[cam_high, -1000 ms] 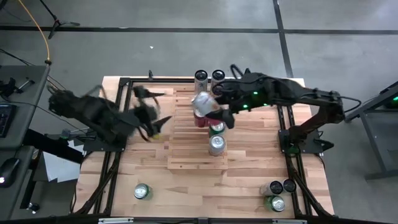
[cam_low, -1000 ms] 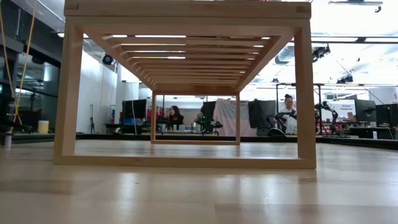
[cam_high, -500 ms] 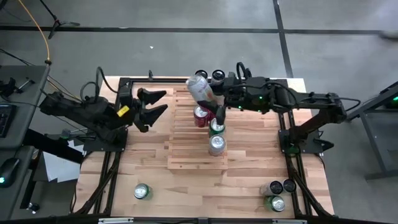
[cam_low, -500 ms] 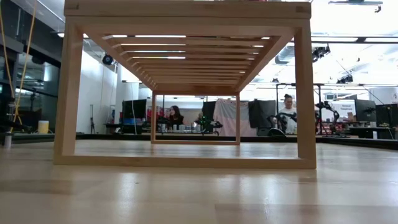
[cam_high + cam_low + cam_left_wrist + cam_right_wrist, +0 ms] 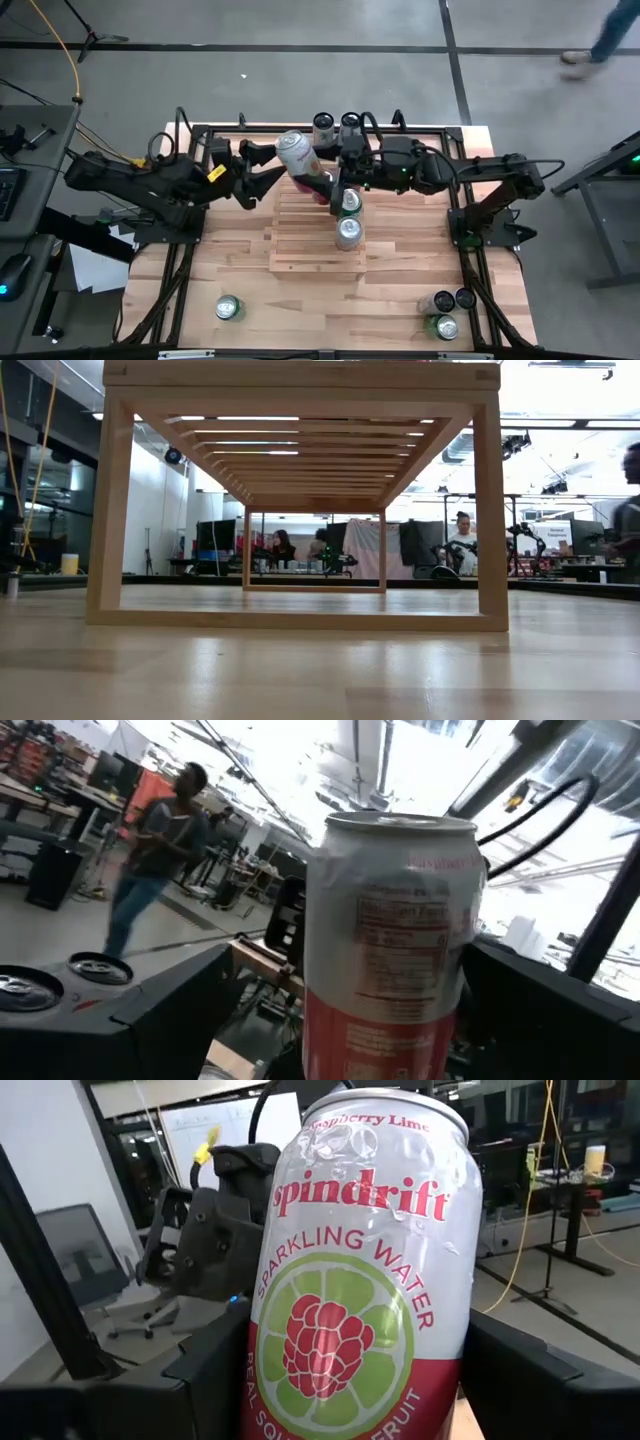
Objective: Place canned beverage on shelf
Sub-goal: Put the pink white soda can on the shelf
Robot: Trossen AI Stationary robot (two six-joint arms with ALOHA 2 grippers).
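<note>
A white and red sparkling-water can (image 5: 365, 1270) hangs in the air over the far left part of the pale slatted shelf (image 5: 300, 228), with my right gripper (image 5: 328, 176) shut on it. My left gripper (image 5: 272, 166) points at the can from the table's left. It is open, with a finger tip on either side of the can (image 5: 395, 920). I cannot tell whether the tips touch it. Three more cans stand on the shelf: a red one (image 5: 320, 192), a green one (image 5: 347, 203) and a silver one (image 5: 348, 232). The low view shows only the shelf's frame (image 5: 300, 375). My right gripper pinches the can's lower half (image 5: 270, 1390) between its two fingers, one on each side of the wall. The fingers (image 5: 205, 1375) lie level and come from the table's right. The can is tilted, top up, lifted clear of the shelf.
Two cans (image 5: 337, 122) stand at the table's far edge. One can (image 5: 229, 307) stands near the front left and three (image 5: 445, 310) at the front right. Black frame rails (image 5: 180, 260) run along both sides. A person (image 5: 610, 30) walks past beyond the far right corner.
My right gripper has carried the can toward the table's left and has turned it, still on a slant. My left gripper has rolled and levelled out. It now points toward the table's right and has moved up to the can, still open.
</note>
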